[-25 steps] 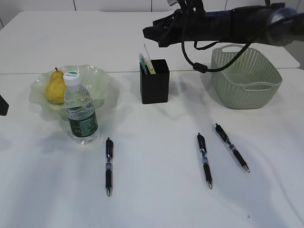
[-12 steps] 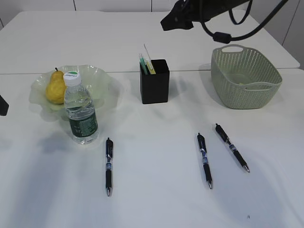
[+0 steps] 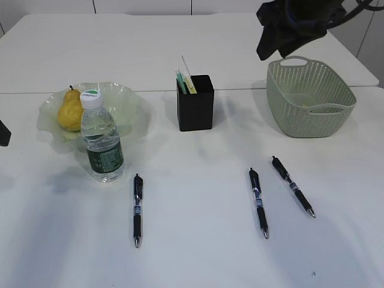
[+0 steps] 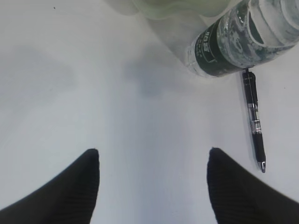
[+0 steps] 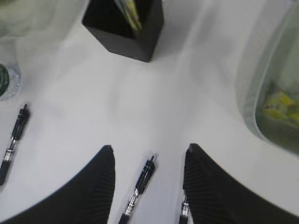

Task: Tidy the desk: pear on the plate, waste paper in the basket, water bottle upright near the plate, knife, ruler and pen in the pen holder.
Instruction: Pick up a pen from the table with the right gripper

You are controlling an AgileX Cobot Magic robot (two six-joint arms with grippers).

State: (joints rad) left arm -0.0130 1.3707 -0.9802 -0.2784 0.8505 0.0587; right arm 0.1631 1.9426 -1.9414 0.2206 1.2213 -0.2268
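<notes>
The worktop (image 3: 198, 252) looks smooth and matt white, the plate (image 3: 129, 99) glossy translucent glass, the basket (image 3: 312, 114) perforated matt plastic.

**Setting: white work surface and rear wall**

Item: second tabletop (image 3: 120, 48), white, plain, butted against the far edge of the front one; a straight seam (image 3: 90, 92) runs left to right between them. Far corners rounded. Item: rear wall (image 3: 144, 6), pale, divided by thin dark vertical joints into panels. Lighting: soft, even, from above; faint grey shadows lie on the white surface. Floor and windows: out of view.
</notes>
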